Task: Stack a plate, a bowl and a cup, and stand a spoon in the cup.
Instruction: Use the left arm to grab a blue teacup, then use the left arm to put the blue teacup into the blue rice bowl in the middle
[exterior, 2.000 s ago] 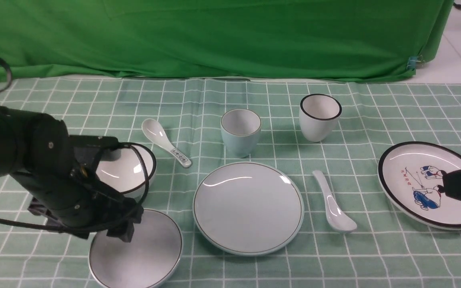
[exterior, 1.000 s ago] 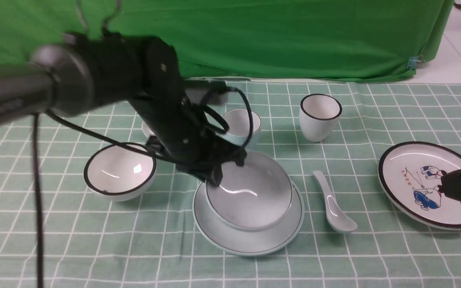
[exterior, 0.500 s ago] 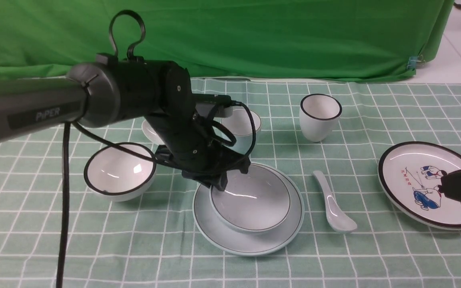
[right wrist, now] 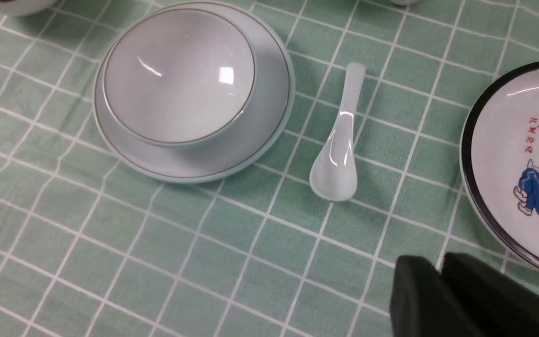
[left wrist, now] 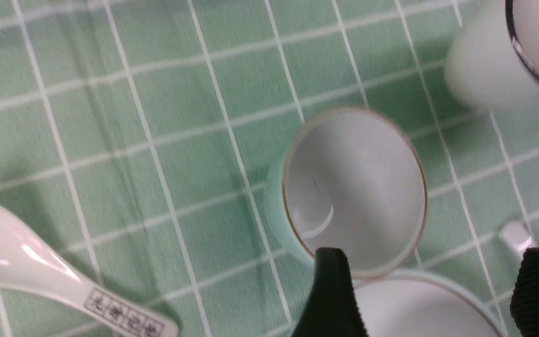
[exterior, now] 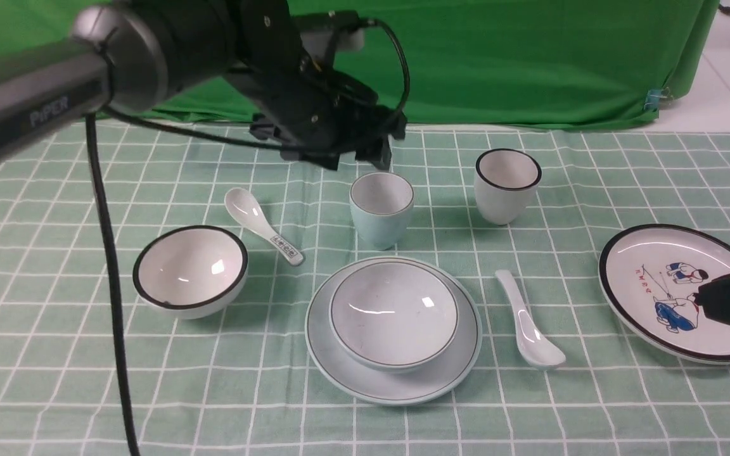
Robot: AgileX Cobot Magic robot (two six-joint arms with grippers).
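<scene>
The pale blue-grey bowl (exterior: pixel 393 313) sits upright in the pale blue plate (exterior: pixel 397 387) at the front middle; both also show in the right wrist view, bowl (right wrist: pixel 178 75) on plate (right wrist: pixel 255 145). The pale blue cup (exterior: pixel 381 209) stands just behind them. The plain white spoon (exterior: pixel 526 323) lies on the cloth to the right of the plate. My left gripper (exterior: pixel 360 158) is open and empty, raised above and just behind the cup (left wrist: pixel 353 187). My right gripper (right wrist: pixel 438 269) is slightly open and empty, low at the right, by the cartoon plate.
A white black-rimmed bowl (exterior: pixel 191 269) and a pattern-handled spoon (exterior: pixel 262 223) lie on the left. A white black-rimmed cup (exterior: pixel 506 183) stands to the right of the blue cup. The cartoon plate (exterior: pixel 653 266) lies at the far right. A green backdrop hangs behind the table.
My left gripper carried the bowl from the front left onto the plate, let it go, then rose and moved back over the cup. The right arm has not moved.
</scene>
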